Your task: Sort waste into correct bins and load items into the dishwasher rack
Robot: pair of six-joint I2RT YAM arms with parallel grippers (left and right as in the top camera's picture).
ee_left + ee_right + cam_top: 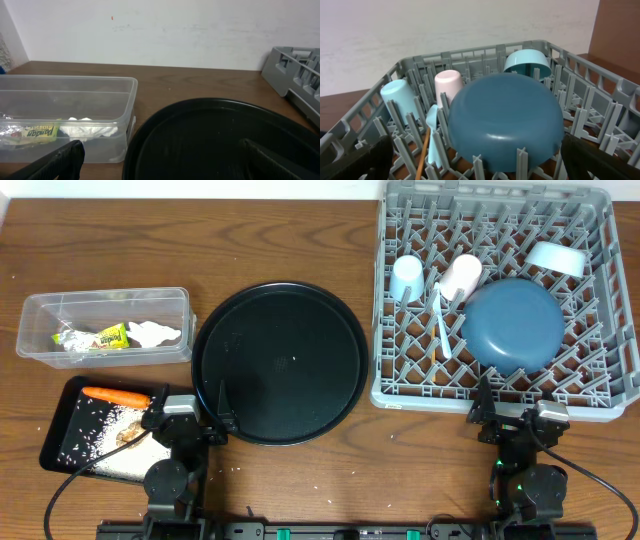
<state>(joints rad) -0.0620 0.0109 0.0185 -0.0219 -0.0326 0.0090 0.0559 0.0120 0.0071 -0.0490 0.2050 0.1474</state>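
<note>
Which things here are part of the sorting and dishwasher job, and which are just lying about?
Job: rack, plate, bowl, blue cup, pink cup, spoon, chopstick, clear box, wrapper, tissue, foil, black bin, carrot, rice, brown lump.
Lying about: round tray.

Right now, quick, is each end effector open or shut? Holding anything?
Left end effector: open, holding nothing.
Right end effector: open, holding nothing.
</note>
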